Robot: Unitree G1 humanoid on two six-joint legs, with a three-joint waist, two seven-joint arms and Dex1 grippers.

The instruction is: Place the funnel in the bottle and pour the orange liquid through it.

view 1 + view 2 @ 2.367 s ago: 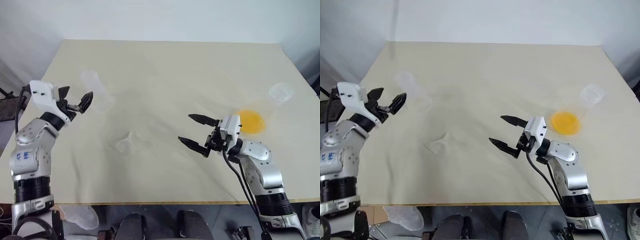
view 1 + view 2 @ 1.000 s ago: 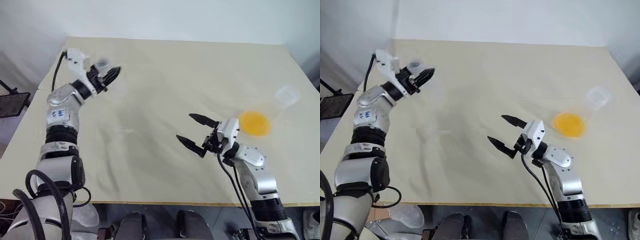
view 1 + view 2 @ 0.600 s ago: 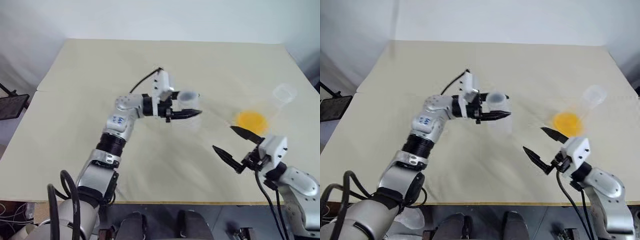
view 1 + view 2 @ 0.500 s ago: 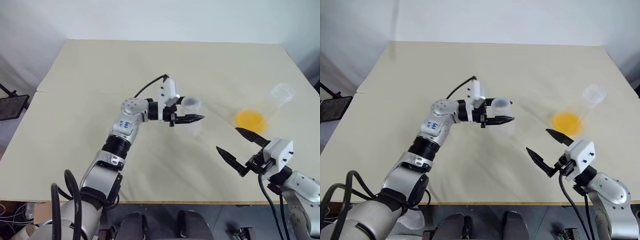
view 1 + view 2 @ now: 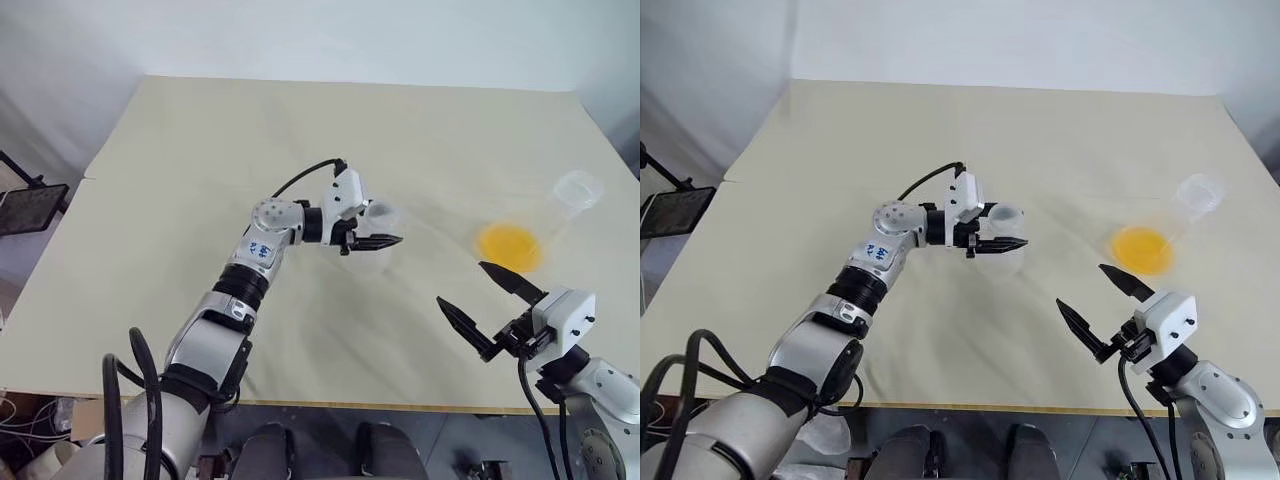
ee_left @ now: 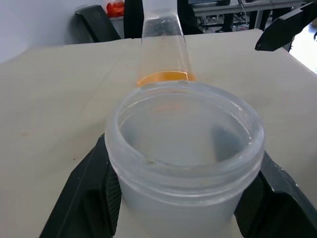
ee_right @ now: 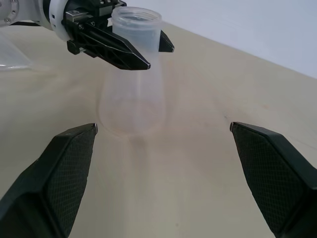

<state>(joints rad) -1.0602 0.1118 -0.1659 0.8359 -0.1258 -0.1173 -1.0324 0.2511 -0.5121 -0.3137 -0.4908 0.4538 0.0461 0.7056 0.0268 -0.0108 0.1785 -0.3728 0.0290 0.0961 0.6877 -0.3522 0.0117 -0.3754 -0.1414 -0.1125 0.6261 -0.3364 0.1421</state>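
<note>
Left claw: I see my left claw [image 5: 385, 241] at mid-counter, its two black fingers opening on either side of the neck of the bottle [image 5: 1003, 240].
Bottle: it stands upright on the counter [image 5: 200, 160], clear and without liquid in it as far as I can see; in the left wrist view its round open mouth [image 6: 184, 131] sits between the fingers.
Right claw: my right claw [image 5: 1103, 307] hangs near the counter's near right edge with its fingers spread wide and nothing between them; in its wrist view it faces the bottle [image 7: 132, 74], well apart from it.
Orange liquid: it sits as a shallow layer [image 5: 510, 245] in the bottom of the larger clear flask [image 5: 575, 195] on the right side of the counter.
Funnel: I cannot make it out for sure.
</note>
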